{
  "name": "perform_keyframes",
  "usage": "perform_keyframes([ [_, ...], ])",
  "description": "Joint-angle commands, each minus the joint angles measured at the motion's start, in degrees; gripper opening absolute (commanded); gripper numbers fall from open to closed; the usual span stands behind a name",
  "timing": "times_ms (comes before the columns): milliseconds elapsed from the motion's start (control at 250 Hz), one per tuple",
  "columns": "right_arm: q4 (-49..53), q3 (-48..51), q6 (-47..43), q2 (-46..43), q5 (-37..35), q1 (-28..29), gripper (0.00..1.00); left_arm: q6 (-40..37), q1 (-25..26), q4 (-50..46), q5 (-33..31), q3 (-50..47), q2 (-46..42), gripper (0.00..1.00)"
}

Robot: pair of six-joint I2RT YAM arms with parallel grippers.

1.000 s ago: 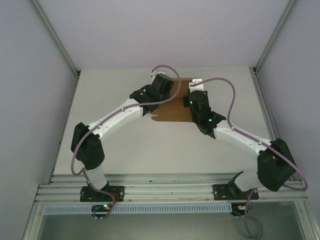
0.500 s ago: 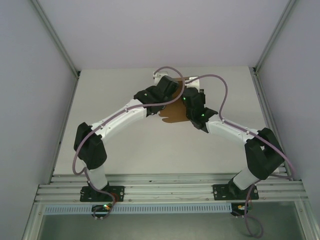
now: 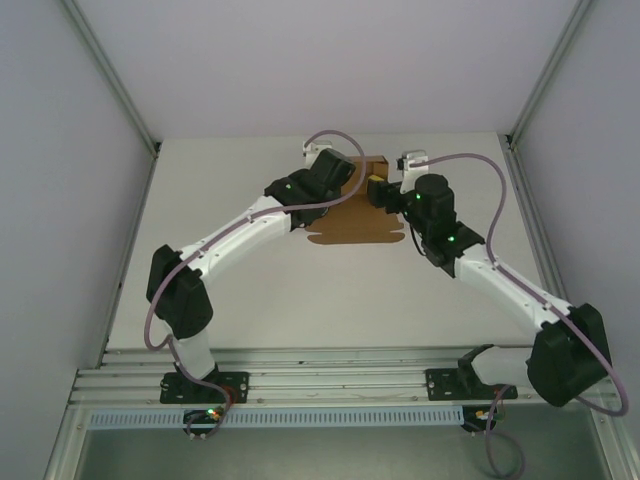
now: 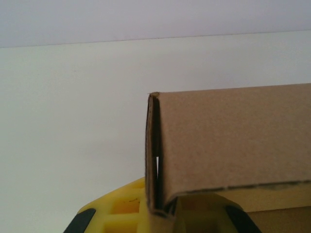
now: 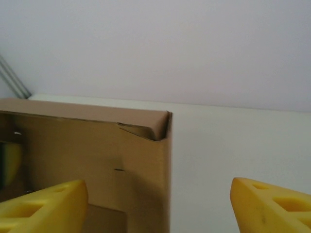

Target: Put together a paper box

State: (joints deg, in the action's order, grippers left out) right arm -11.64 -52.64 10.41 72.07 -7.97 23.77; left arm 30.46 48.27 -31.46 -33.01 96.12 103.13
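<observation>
The paper box [image 3: 350, 226] is brown cardboard lying at the far middle of the table, partly folded, with walls standing up. My left gripper [image 3: 343, 172] is at its far left side. In the left wrist view the yellow fingers [image 4: 121, 213] are shut on the foot of a folded double wall of the paper box [image 4: 233, 141]. My right gripper [image 3: 379, 191] is at the box's right end and stands open. In the right wrist view its yellow fingertips [image 5: 43, 204] are wide apart, with the upright corner of the paper box [image 5: 97, 160] between them, untouched.
The white table [image 3: 250, 290] spreads in front of the box. Pale walls and metal posts [image 3: 110, 80] close in the back and sides. An aluminium rail [image 3: 330, 380] carrying both arm bases runs along the near edge.
My right gripper has opened and let go of the box, and that arm has swung back to the right. The left gripper has kept its hold on the box.
</observation>
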Motion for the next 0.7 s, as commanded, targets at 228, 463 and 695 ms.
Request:
perform_keyframes([
  [228, 9.82, -1.67, -0.70, -1.67, 9.25, -2.46, 0.70, 0.44, -0.18, 0.83, 0.34, -0.10, -2.18, 0.00],
  [463, 8.15, -3.17, 2.38, 2.34, 18.91, -7.59, 0.65, -0.05, -0.08, 2.72, 1.98, -1.96, -3.56, 0.00],
  [695, 6.84, -6.48, 3.36, 7.42, 19.39, -7.69, 0.54, -0.60, 0.24, 2.72, 2.08, -1.89, -3.63, 0.00],
])
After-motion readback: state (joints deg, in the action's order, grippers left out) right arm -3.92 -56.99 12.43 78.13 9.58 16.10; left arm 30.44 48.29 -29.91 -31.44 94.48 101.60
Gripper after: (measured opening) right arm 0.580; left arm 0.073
